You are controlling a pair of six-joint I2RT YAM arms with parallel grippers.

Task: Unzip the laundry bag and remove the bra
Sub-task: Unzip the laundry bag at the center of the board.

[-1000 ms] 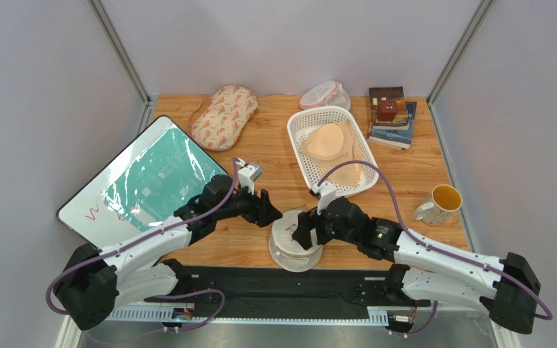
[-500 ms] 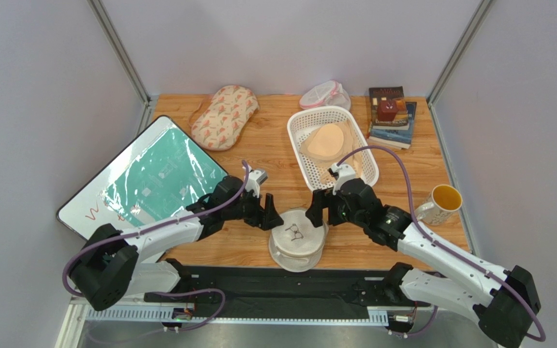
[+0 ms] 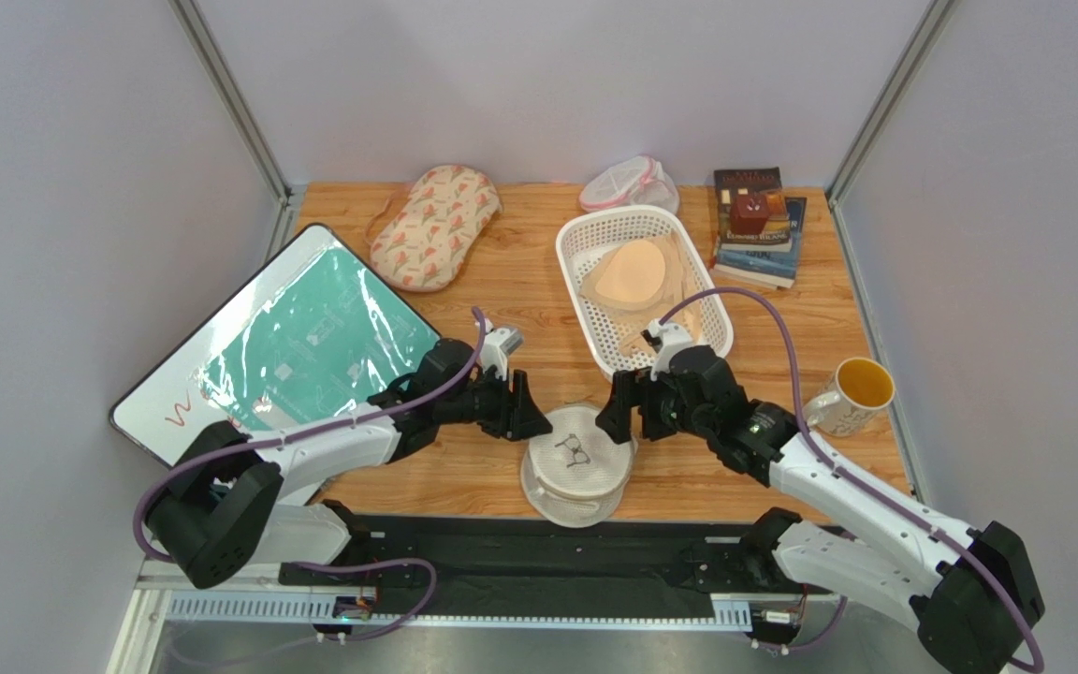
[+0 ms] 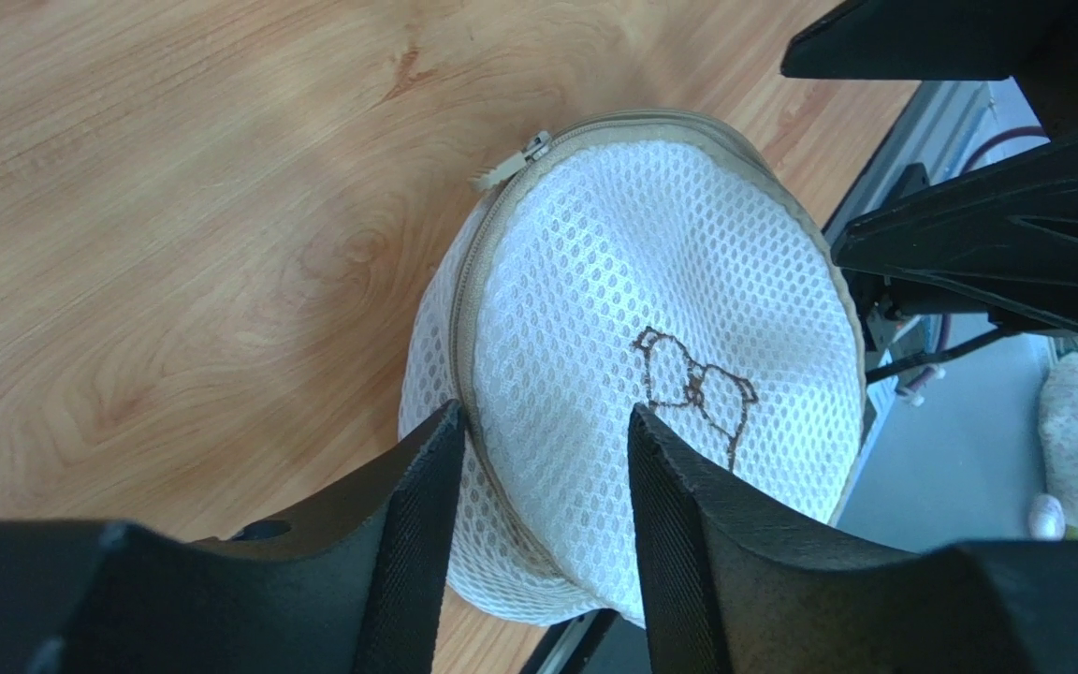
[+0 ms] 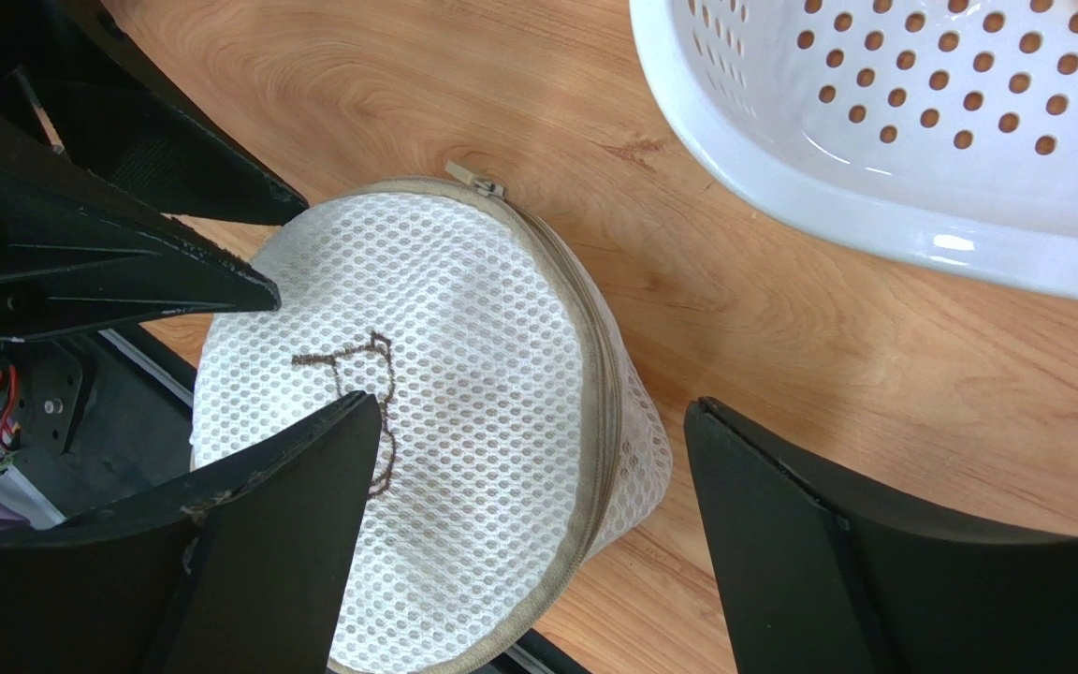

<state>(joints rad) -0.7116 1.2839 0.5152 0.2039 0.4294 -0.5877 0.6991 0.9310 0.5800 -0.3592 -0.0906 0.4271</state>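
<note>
laundry bag [image 3: 576,464]: one, round white mesh, zip closed, on the table [image 3: 503,288]; the landmark below.
zip pull [image 4: 510,159]: one, on the bag's rim.
left gripper [image 3: 521,416]: one, over the bag's left edge, fingers slightly apart, empty.
right gripper [image 3: 618,419]: one, over the bag's right edge, fingers wide apart, empty.
basket [image 3: 576,246]: one, white, beyond the bag, holding one peach bra [image 3: 629,274].
mesh bags: two, further beyond the bag: patterned bag [image 3: 435,225], pink-trimmed bag [image 3: 626,183].
mug [image 3: 857,391]: one, right of the bag.

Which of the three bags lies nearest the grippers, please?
The round white mesh laundry bag with the bra icon; the patterned oval bag and pink-trimmed bag lie far back.
</note>
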